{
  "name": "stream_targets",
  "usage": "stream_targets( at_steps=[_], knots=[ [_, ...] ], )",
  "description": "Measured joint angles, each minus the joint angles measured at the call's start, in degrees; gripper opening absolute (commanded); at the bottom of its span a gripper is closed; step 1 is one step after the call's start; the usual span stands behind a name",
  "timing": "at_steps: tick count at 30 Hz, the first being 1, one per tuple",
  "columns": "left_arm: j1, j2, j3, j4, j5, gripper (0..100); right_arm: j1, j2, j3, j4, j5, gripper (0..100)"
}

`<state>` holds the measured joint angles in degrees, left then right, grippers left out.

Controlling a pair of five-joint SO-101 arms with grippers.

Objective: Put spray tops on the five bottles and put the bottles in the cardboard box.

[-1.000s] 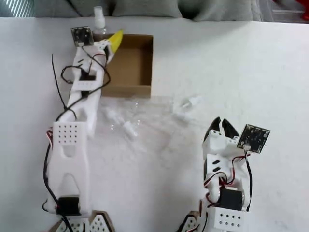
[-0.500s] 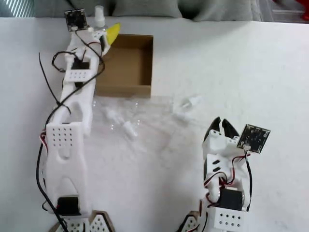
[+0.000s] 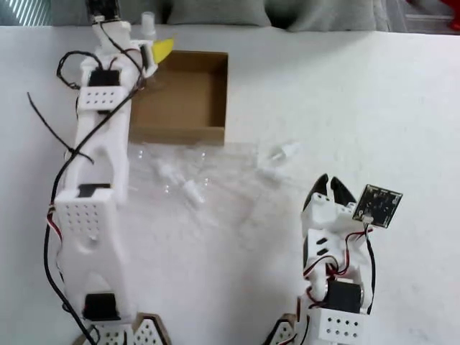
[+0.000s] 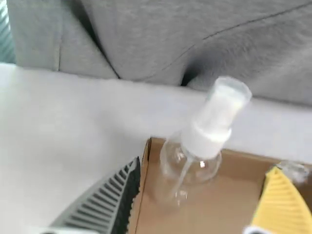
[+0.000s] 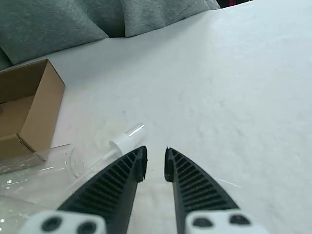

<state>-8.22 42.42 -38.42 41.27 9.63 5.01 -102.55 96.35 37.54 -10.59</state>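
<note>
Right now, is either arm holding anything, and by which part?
Nothing is held. The left tool stands open around the spray bottle without touching it; the right tool is empty.

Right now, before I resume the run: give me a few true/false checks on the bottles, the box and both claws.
1. A bottle with a spray top stands in a corner of the cardboard box. True.
2. The left claw is clamped on that bottle. False: its fingers stand apart on either side of the bottle, open.
3. The right claw holds a spray top. False: it holds nothing; a spray top lies on the table just beyond it.
4. Clear bottles lie on the table outside the box. True.
</note>
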Motion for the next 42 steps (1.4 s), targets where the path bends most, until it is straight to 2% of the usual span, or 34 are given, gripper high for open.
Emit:
stream_targets(
  at_steps=[20, 26, 31, 36, 42],
  knots=[
    [-1.1, -23.3, 0.0, 46.9, -0.3, 38, 0.0, 0.0, 0.0, 0.0, 0.0, 4.9],
    [-1.4, -28.6, 0.0, 59.1, -9.1, 38, 0.0, 0.0, 0.0, 0.0, 0.0, 4.9],
    [-5.0, -33.9, 4.4, 60.5, -14.7, 38, 0.0, 0.0, 0.0, 0.0, 0.0, 4.9],
    [-5.5, -43.2, 18.0, 60.3, -19.9, 38, 0.0, 0.0, 0.0, 0.0, 0.0, 4.9],
    [-5.5, -55.8, 39.4, 51.4, -20.5, 38, 0.0, 0.0, 0.0, 0.0, 0.0, 4.9]
  ],
)
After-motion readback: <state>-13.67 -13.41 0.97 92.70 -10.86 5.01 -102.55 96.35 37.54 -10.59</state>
